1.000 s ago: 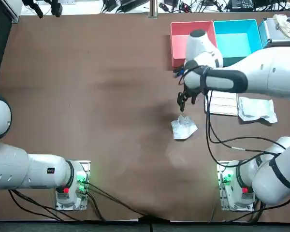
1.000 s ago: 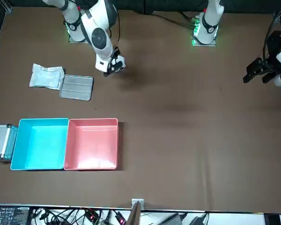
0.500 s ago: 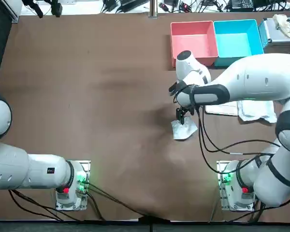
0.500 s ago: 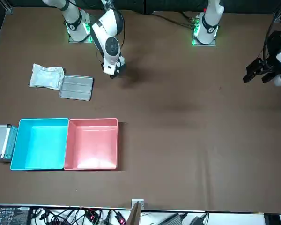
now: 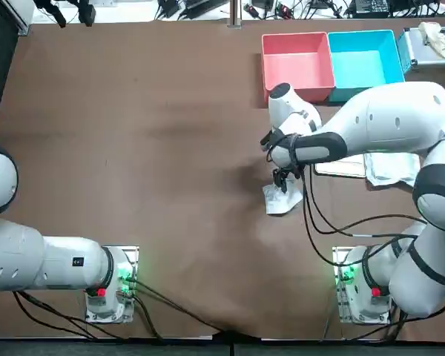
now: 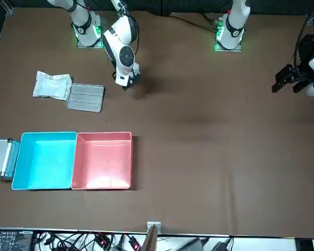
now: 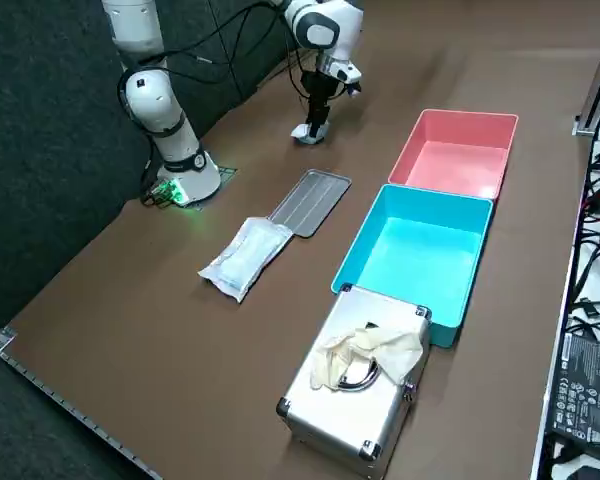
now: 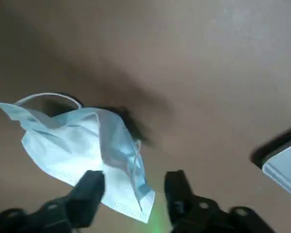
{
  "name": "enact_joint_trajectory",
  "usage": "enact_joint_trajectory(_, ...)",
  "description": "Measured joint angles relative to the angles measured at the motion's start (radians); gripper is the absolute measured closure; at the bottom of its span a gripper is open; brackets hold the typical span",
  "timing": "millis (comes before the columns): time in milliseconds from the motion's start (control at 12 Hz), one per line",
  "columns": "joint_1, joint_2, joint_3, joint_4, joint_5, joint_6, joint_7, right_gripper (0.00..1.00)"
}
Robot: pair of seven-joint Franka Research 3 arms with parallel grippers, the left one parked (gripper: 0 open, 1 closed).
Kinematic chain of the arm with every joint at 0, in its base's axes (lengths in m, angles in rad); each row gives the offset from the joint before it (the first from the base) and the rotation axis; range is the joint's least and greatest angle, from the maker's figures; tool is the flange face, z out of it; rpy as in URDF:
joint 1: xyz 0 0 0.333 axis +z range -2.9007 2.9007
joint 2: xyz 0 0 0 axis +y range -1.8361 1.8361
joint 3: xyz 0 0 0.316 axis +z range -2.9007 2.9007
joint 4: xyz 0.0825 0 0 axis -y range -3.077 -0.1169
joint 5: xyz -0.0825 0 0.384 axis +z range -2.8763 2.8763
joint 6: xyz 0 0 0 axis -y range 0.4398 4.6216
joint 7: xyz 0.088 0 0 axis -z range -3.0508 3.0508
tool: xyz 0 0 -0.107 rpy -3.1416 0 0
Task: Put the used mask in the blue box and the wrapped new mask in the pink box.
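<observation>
My right gripper (image 5: 284, 178) is low over the tabletop (image 5: 148, 133), fingers apart, one corner of the crumpled used mask (image 5: 283, 200) between them. Mask lies mid-tabletop, well nearer than the pink box (image 5: 297, 63) and blue box (image 5: 363, 59). Wrapped new mask (image 5: 391, 169) off right.

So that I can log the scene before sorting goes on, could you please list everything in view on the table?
used mask: one, white and pale blue, crumpled, mid-table
wrapped new mask: one, clear wrapper, beside the tray
tray: one, silver, between the two masks
pink box: one, pink, far edge
blue box: one, blue, touching the pink box
case: one, silver, beside the blue box
cloth: one, pale, on the case
table: one, brown
right gripper: one, black, open, straddling the used mask's edge
</observation>
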Motion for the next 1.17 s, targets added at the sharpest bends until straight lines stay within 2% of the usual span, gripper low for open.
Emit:
enact_joint_trajectory(167,0.002,0.015,0.0,0.0,0.0,0.0,0.003,0.42)
enact_joint_trajectory(333,0.001,0.019,-0.001,0.003,0.0,0.001,0.034,0.46)
enact_joint_trajectory(500,-0.005,0.019,-0.008,0.028,0.0,-0.02,0.067,0.72)
enact_joint_trajectory(667,-0.035,0.019,-0.016,0.093,0.001,-0.106,0.081,0.97)
enact_joint_trajectory(833,-0.091,0.018,-0.019,0.177,0.004,-0.193,0.085,0.98)
enact_joint_trajectory(917,-0.165,0.019,-0.023,0.257,0.004,-0.26,0.085,0.98)
enact_joint_trajectory(1167,-0.296,0.018,-0.026,0.401,0.005,-0.374,0.08,0.98)
